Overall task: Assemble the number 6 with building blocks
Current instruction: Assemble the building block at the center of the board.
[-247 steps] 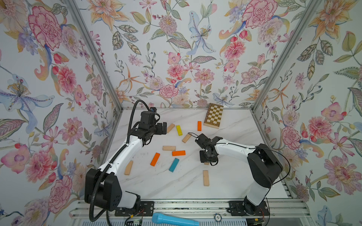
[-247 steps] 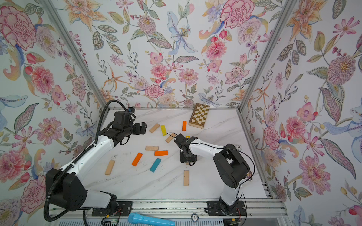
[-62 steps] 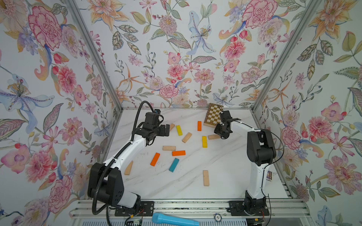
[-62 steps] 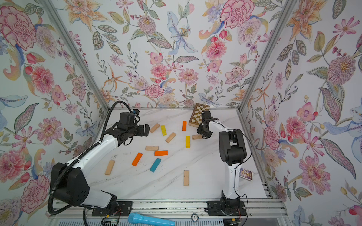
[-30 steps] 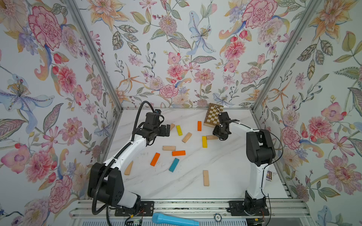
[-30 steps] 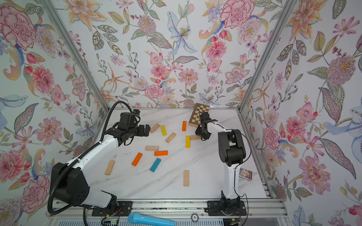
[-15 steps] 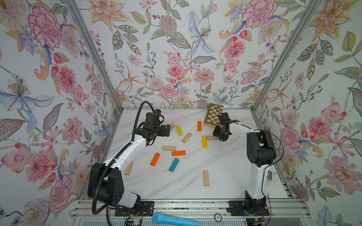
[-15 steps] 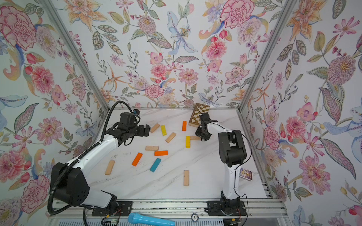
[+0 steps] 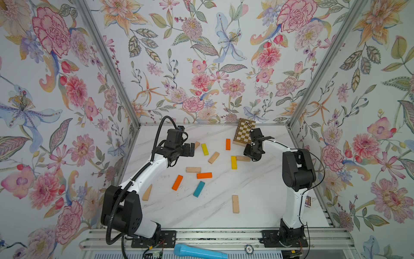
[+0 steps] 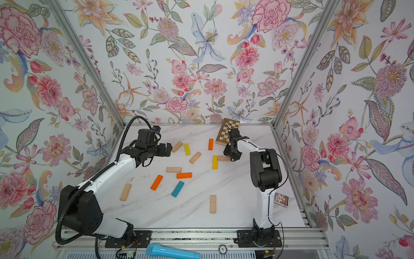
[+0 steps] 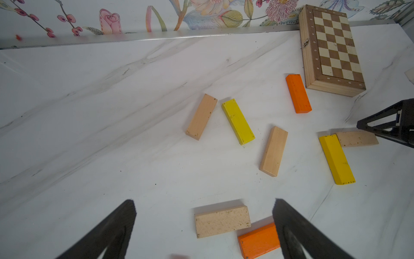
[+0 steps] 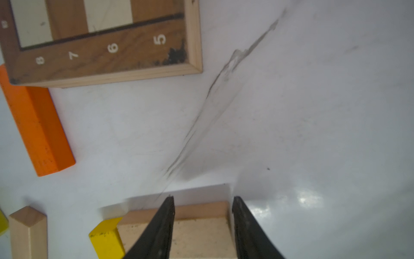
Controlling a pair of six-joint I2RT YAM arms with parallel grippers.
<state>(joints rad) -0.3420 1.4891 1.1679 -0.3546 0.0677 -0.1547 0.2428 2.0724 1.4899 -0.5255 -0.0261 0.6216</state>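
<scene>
Beige block (image 9: 243, 158): lying on the surface (image 9: 257, 201) near the chequered board (image 9: 243, 134), end touching the yellow block (image 9: 233, 162). The right gripper (image 12: 202, 197) is hovering over it, jaws half-spread, no grip showing; left gripper (image 11: 203, 200) gaping wide. Hazard: a fingertip catching while withdrawing, skewing the corner.

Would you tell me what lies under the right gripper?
A beige block lies flat under the right gripper, one end against a yellow block. The fingers cover part of it, so contact cannot be judged.

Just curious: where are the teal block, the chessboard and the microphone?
teal block (image 9: 199, 189): in a top view, top face.
chessboard (image 9: 243, 134): in a top view, chequered face.
microphone (image 9: 199, 253): in a top view, barrel.
</scene>
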